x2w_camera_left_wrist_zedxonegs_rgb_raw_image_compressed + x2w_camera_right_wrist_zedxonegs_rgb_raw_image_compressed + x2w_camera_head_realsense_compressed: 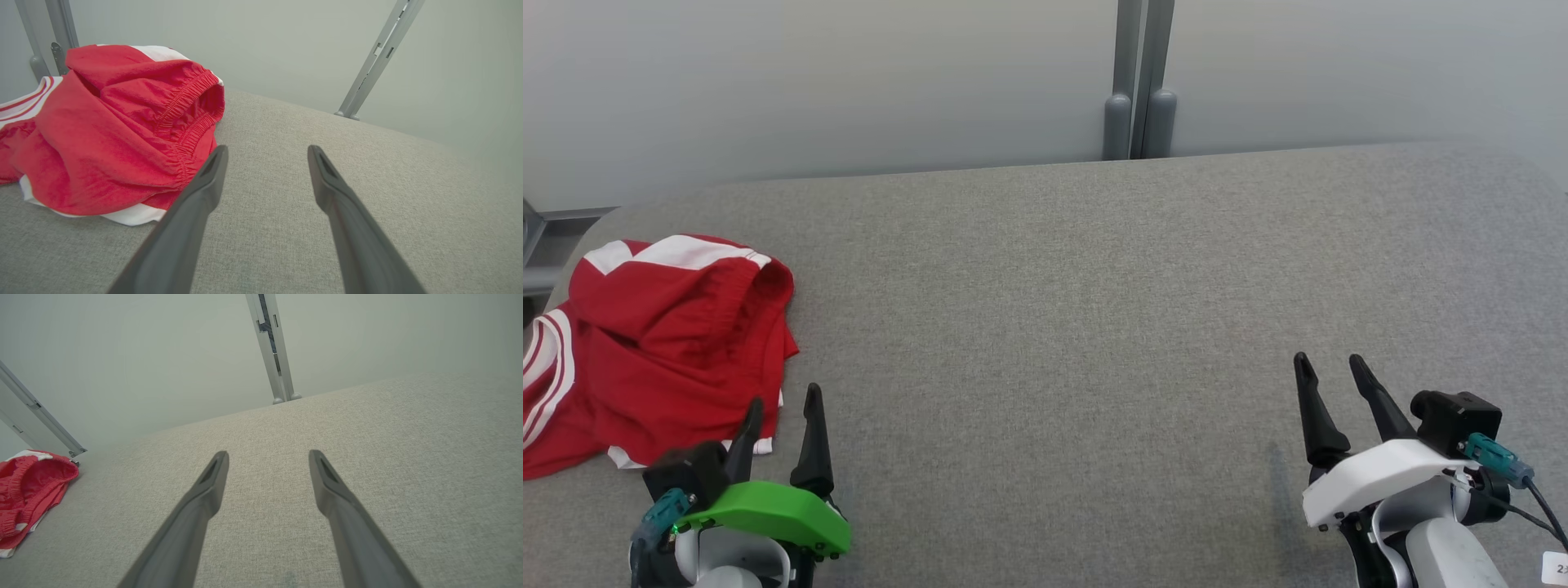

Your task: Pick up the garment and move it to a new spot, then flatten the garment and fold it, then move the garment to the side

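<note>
My left tool (784, 395) and right tool (1329, 358) are both spread, empty; red shorts (670, 343) bunched at frame's left by the bench (1054, 327) edge, so I reckon a one-layer pinch may drag them off.

The red shorts (670, 327) are soft matt cloth, finely crinkled, with a gathered elastic waistband. The table (1094, 310) is covered in coarse grey woven fabric. The left gripper (784, 395) has a smooth green plastic shell and matt dark fingers (343, 220), probably plastic. The posts (1141, 82) look like smooth grey metal.
</note>
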You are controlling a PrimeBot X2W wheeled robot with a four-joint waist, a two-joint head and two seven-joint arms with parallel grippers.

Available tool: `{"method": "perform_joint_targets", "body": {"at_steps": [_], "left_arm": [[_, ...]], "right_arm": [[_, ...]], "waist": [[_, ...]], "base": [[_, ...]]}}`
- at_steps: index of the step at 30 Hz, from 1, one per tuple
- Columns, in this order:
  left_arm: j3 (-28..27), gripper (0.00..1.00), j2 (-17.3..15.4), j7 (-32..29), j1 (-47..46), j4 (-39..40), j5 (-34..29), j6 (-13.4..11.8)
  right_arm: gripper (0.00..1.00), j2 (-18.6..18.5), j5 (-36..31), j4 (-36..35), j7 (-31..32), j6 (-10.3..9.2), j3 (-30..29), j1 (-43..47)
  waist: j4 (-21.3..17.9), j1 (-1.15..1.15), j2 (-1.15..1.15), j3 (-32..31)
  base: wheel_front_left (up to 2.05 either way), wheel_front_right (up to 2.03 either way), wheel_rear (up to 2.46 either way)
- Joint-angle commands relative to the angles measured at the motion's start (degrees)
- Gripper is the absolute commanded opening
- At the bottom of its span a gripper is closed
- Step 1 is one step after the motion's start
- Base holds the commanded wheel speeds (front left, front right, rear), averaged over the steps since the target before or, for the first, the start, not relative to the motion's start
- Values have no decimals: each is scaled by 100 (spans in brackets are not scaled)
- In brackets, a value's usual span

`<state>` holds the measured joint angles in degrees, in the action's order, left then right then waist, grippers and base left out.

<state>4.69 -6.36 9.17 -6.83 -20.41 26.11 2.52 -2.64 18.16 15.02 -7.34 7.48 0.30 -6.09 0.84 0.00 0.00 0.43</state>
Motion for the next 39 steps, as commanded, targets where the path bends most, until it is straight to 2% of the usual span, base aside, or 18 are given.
{"method": "perform_joint_targets", "body": {"at_steps": [1, 8, 15, 33, 39], "left_arm": [[28, 100, -59, 61, -116, 10, -111, 28], [142, 100, -89, 180, -150, -61, -329, 109], [131, 100, -116, 292, -126, -83, -478, 87], [298, 100, -206, 465, 42, 52, -884, 59], [264, 100, -167, 486, 51, 55, -821, 63]], "right_arm": [[100, -31, -97, -8, -64, 1, -11, -79], [100, -31, -408, -11, -135, 1, 80, -108], [100, -31, -288, 73, -159, 2, 203, -136], [100, -34, -976, 202, -252, 2, 312, -164], [100, -34, -1106, 231, -268, 2, 330, -208]], "waist": [[-2, 0, 0, -6], [21, 0, 0, -26], [17, 0, 0, -32], [-12, 0, 0, -17], [-8, 0, 0, 3]], "base": [[0, 0, 0], [0, 0, 0], [0, 0, 0], [0, 0, 0], [0, 0, 0]]}}
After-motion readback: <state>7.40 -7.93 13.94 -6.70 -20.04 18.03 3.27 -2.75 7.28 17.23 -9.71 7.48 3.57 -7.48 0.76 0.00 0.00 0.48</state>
